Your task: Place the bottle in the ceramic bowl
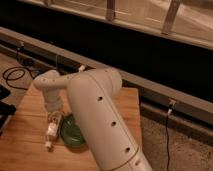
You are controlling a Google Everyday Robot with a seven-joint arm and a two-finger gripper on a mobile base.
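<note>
over the wooden table (127,107) below the dark wall (130,52), hand (54,119) at the bottle (51,131) beside the ceramic bowl (73,135), grip unclear

Pincer (54,115) over bottle (51,130), left of bowl (76,136)

A wooden surface (25,150) stands on speckled floor (190,150) below a dark wall (150,55) with a pale ledge (150,87). A black cable (12,75) coils at the left. The pincer (53,120) hangs low over the surface's left part.
</note>
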